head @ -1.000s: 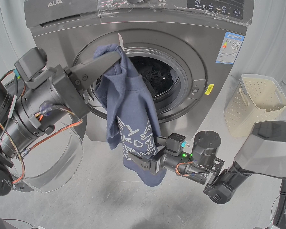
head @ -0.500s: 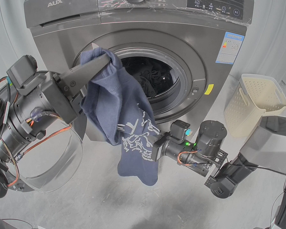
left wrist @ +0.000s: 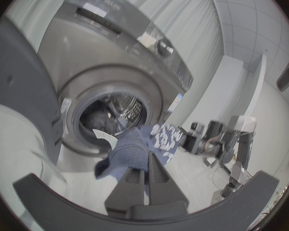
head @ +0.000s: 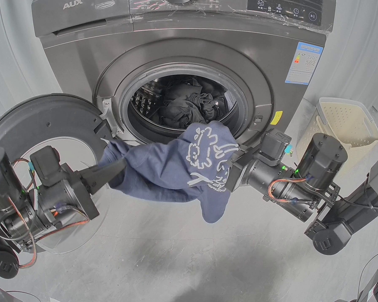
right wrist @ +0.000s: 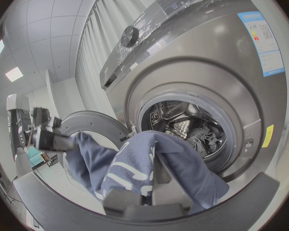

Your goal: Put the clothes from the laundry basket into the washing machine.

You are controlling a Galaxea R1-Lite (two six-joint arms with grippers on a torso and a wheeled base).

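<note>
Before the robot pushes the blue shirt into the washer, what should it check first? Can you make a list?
1. Washer door open: ok.
2. Left tool shut on the blue shirt: ok.
3. Right tool shut on the shirt: ok.
4. Room in the drum beside the dark clothes: ok.
5. Shirt's hanging end above the opening's rim: not ok.
6. Laundry basket empty: cannot tell.

Navy garment [head: 164, 173], white print: stretched level at 6 o'clock of grey washing machine [head: 239, 42]. Dark clothes [head: 180, 105] inside drum. Cream laundry basket [head: 344, 139], 3 o'clock.
</note>
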